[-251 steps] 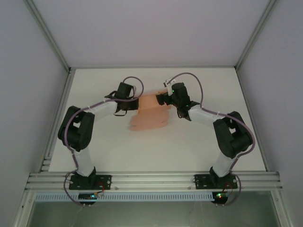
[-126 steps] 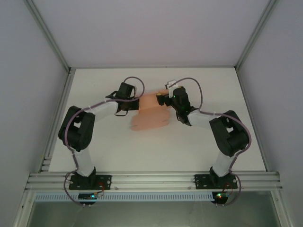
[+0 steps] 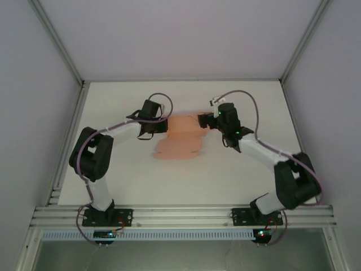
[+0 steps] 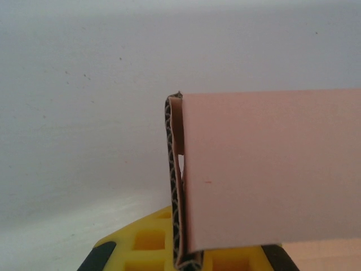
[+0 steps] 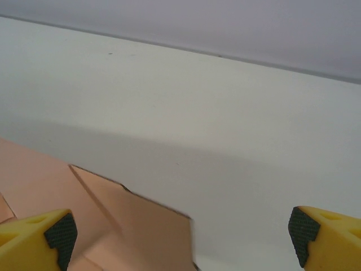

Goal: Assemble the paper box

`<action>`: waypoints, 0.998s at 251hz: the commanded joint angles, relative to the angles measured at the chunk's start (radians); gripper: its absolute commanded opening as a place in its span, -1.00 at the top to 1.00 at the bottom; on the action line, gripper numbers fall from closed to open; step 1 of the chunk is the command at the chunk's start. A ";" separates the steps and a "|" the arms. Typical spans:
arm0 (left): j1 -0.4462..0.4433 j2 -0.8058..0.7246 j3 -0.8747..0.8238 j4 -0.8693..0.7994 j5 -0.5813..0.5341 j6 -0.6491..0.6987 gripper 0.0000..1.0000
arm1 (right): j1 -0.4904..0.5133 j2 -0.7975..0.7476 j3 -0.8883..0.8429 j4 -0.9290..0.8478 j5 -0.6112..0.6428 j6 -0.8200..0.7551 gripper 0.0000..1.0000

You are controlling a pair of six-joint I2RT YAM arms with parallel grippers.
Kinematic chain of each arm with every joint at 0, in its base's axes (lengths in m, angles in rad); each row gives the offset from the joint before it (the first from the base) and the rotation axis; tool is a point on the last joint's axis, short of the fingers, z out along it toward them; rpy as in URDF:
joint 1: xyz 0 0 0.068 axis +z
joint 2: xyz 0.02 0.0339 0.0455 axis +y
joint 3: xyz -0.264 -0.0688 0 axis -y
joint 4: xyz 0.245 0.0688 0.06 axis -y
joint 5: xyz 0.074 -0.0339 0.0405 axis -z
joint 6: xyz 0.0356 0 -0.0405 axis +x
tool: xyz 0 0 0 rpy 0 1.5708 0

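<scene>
Early stage: paper box mostly flat on table, left fingers pinching one folded edge, right fingers spread, empty.

Right end of paper box in frame.

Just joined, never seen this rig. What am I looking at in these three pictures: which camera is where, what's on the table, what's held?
Two small robot arms are bolted at the near edge of a white table. The wide picture looks down from above and behind them. The other two come from a camera on each wrist, so the yellow tips are that arm's own fingers. On the table lies a salmon-pink paper box, not yet assembled. The left pincer is shut on a doubled-over edge of it. The right pincer is open by the card's right side, gripping nothing.
</scene>
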State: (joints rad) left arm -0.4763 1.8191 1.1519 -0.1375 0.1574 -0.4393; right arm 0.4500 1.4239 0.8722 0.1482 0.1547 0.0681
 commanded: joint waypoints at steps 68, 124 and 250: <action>0.054 -0.101 -0.080 0.102 0.196 0.013 1.00 | -0.059 -0.104 -0.106 -0.389 -0.147 0.096 -0.99; 0.055 -0.089 -0.075 0.093 0.214 0.027 1.00 | -0.058 -0.075 -0.048 -0.337 -0.229 0.094 -0.99; 0.034 -0.053 -0.054 0.080 0.258 0.040 1.00 | 0.007 0.114 0.098 -0.260 -0.228 0.056 -0.99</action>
State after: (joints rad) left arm -0.4210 1.7565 1.0763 -0.0685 0.3519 -0.4015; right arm 0.4206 1.4929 0.9272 -0.1349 -0.1093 0.1417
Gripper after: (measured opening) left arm 0.044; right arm 0.994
